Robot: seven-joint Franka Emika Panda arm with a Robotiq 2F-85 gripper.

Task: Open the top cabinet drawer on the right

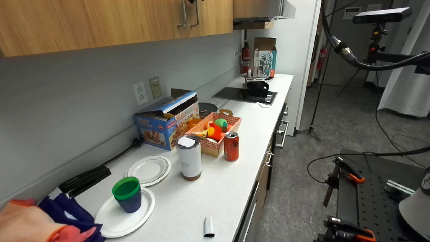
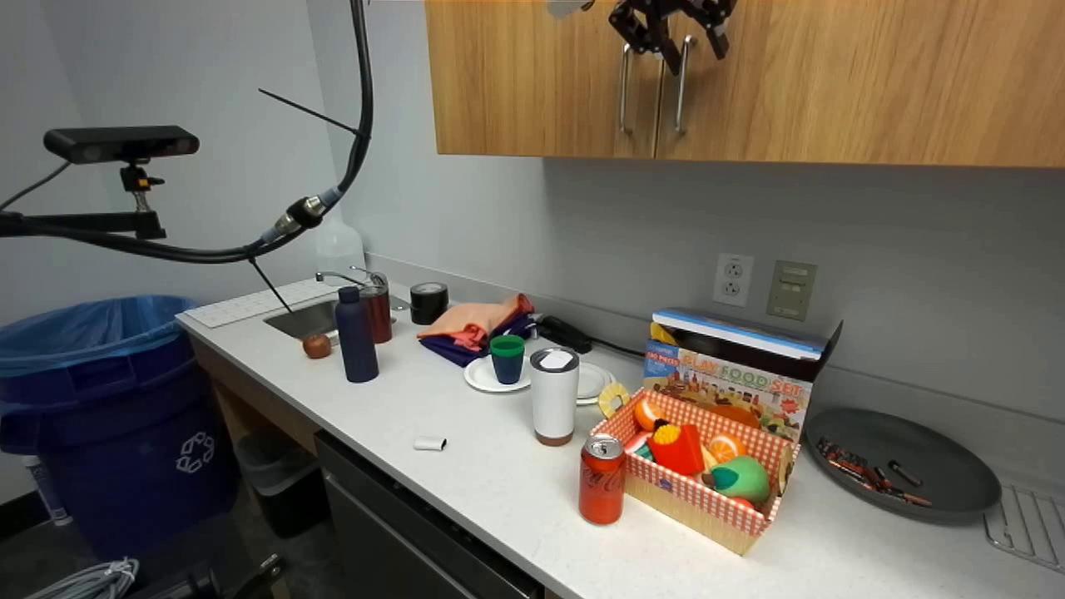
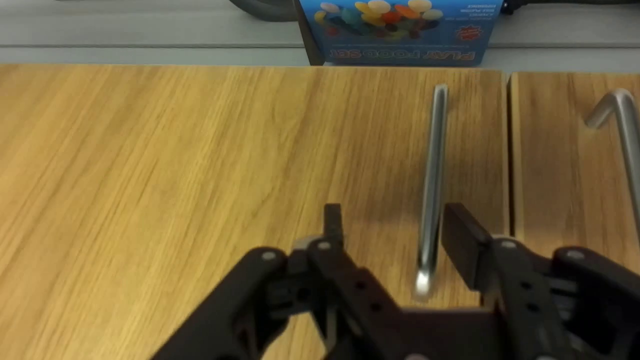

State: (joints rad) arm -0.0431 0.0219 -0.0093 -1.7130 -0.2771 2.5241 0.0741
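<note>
We position the gripper [image 3: 395, 234] with its fingers parted, the handle [image 3: 434, 175] of the right cabinet door [image 2: 874, 79] appearing between them but nearer 1 fingertip, and judge that closing off-center or too shallow could cause slippage during the pull.

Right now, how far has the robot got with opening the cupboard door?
Done: the gripper is up by the handle of the right door. Now: its open fingers look set either side of the handle, not gripping yet. To do: grip and pull, because the right door is shut, flat beside the left door.
</note>
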